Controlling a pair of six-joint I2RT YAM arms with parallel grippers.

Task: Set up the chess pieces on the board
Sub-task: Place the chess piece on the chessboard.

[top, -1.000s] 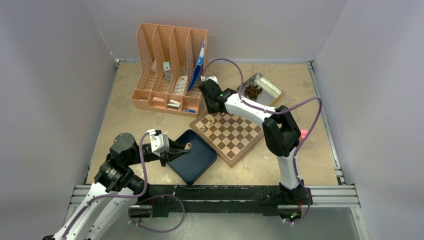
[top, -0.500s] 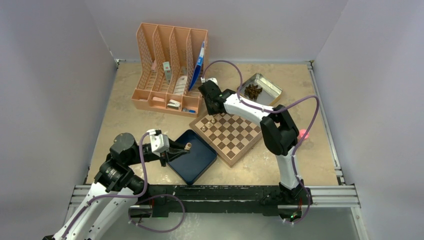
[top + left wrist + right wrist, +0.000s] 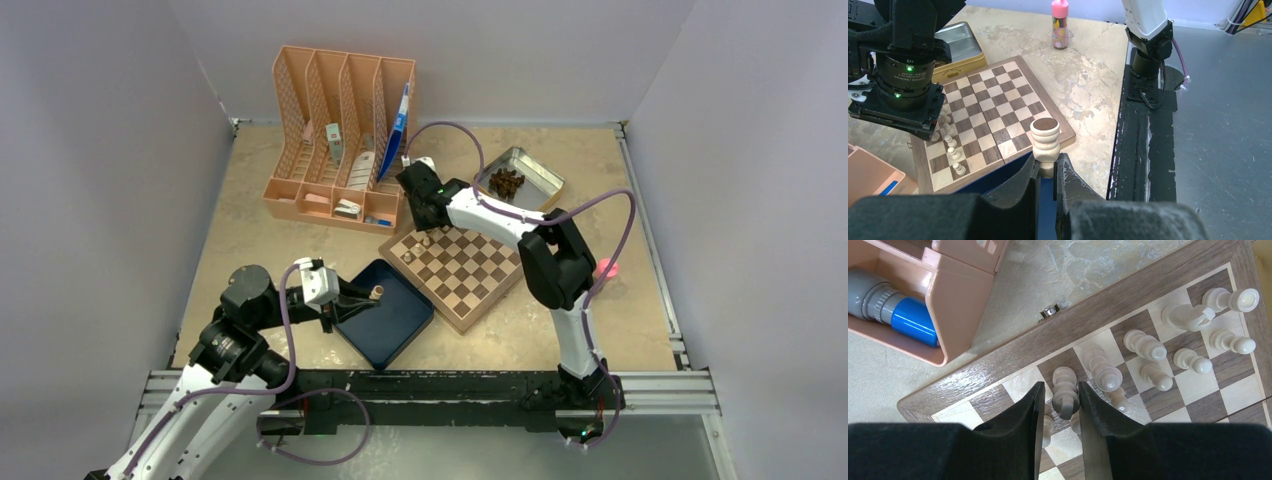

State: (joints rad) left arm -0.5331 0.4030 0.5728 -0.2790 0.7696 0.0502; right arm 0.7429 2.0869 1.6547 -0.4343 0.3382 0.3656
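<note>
The board [image 3: 470,275] lies mid-table, with several pale chess pieces [image 3: 1145,344] standing on its far left corner squares. My right gripper [image 3: 425,228] hangs over that corner. Its jaws stand slightly apart around an upright pale piece [image 3: 1065,390] on a dark square, with a gap on the left side. My left gripper [image 3: 368,297] is shut on the neck of a pale piece [image 3: 1044,137], whose dark felt base faces up. It holds the piece above the blue tray [image 3: 385,318]. The board also shows in the left wrist view [image 3: 998,100].
A peach file organizer [image 3: 340,140] stands just behind the board's far corner and shows close in the right wrist view [image 3: 948,295]. A metal tin [image 3: 528,165] with dark pieces sits at the back right. A pink-capped bottle [image 3: 1060,25] stands right of the board.
The right arm's elbow has shifted slightly left, while its gripper stays over the same corner. The left arm has not moved.
</note>
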